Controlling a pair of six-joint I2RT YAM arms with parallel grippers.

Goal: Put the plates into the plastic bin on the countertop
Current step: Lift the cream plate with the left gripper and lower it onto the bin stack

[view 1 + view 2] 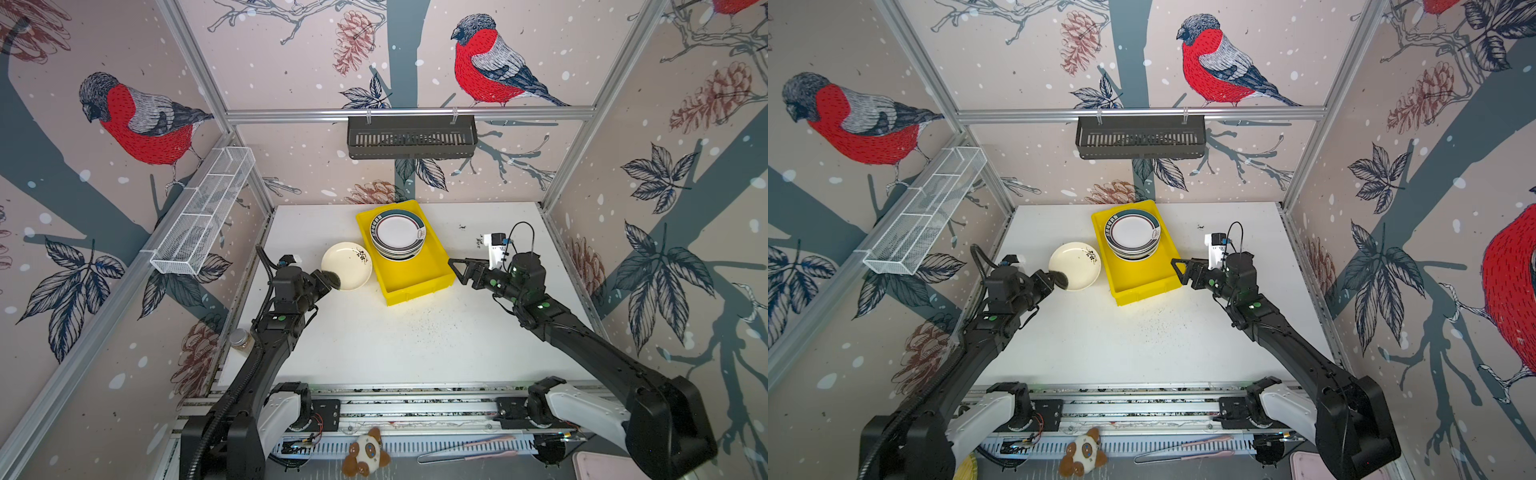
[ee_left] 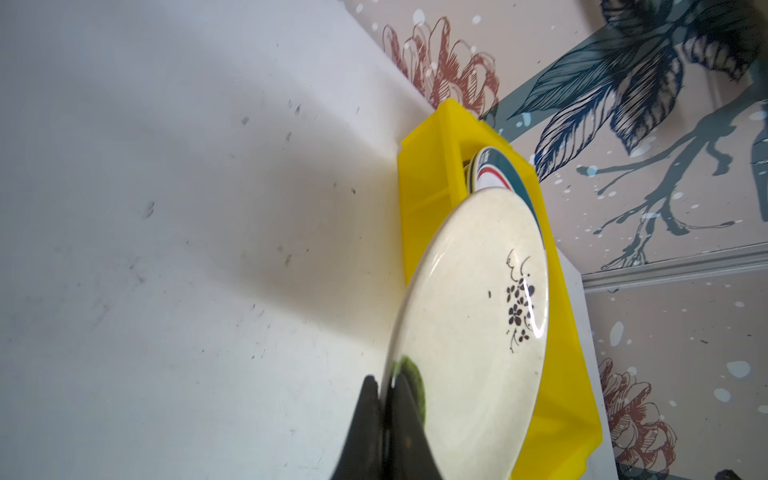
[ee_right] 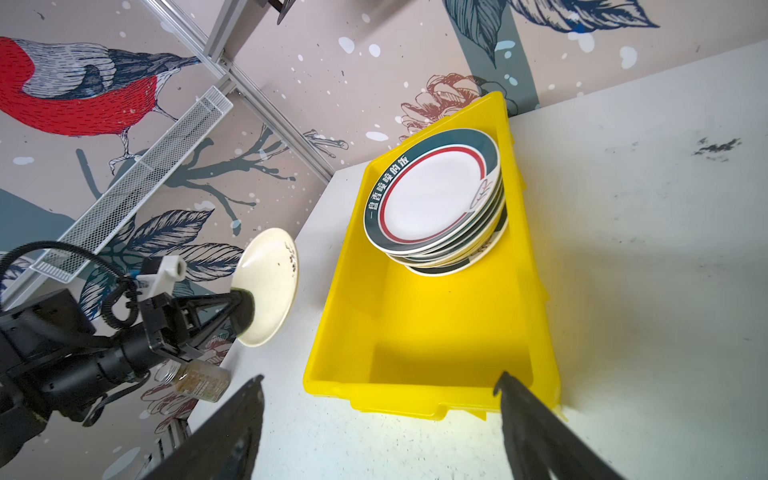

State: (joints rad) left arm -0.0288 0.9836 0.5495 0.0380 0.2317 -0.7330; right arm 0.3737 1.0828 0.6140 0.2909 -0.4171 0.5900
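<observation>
The left fingers (image 2: pixel 374 407) are clamped shut on the near rim of the cream floral plate (image 1: pixel 347 266), which is tilted above the bench (image 1: pixel 374 340) just left of the yellow plastic bin (image 1: pixel 411 278), its floral-marked half lying rightward, while the right fingers (image 3: pixel 523 403) gape empty beside it.

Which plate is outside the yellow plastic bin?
The round cream floral plate, gripped by the left gripper; the teal-rimmed plates sit stacked inside the yellow plastic bin.

White scuffed countertop (image 1: pixel 374 345), yellow plastic bin (image 1: pixel 409 274) sitting on it toward the back, dark specks (image 1: pixel 419 326) scattered before it
</observation>
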